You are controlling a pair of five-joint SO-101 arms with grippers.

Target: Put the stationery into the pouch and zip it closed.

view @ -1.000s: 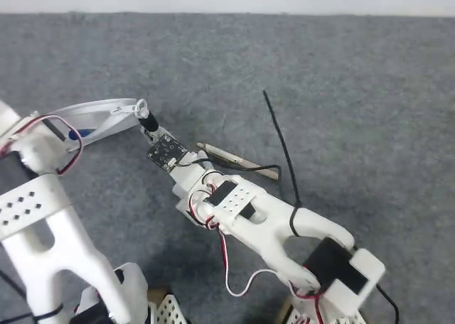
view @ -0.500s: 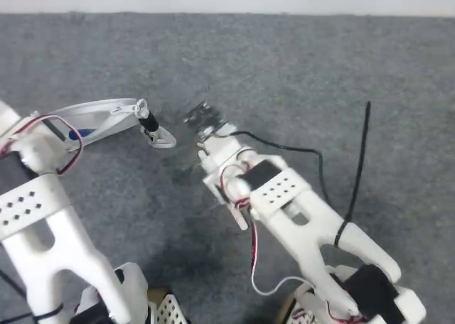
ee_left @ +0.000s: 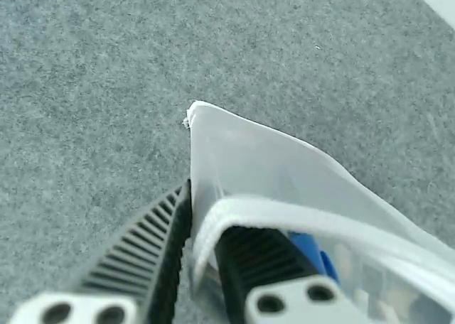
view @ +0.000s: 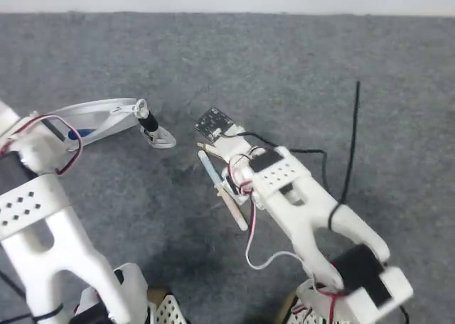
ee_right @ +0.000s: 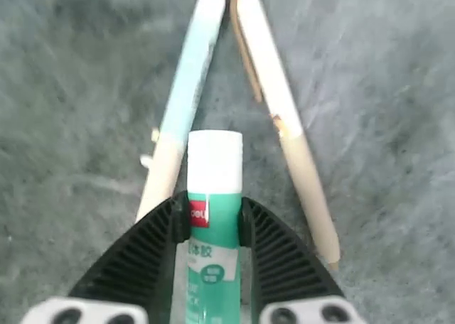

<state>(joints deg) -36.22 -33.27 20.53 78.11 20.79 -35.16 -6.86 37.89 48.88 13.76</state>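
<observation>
Pouch (view: 99, 118): thin translucent plastic, so my read is light and floppy, with no stiffness of its own. It sits at the left of the grey mat (view: 320, 68). The left gripper (ee_left: 202, 228) has its fingers clamped on the rim, and that's the anchor for zipping. A blue item (ee_left: 309, 249) is already inside. The zipper pull (view: 146, 118) hangs at the end facing the other arm. It's small, so pinch the tab itself. I can't tell how wide the mouth gapes.

The right gripper (ee_right: 212, 214) is closed on the glue stick (ee_right: 213, 160) mid-body, cap end sticking out. It's a rigid, smooth cylinder and probably slips if the squeeze is light.

On the mat just below it lie a blue-white pen (ee_right: 186, 89) and a beige pen (ee_right: 274, 104), tips nearly meeting. They're thin and likely to roll, so grab each across the barrel near the middle.
</observation>
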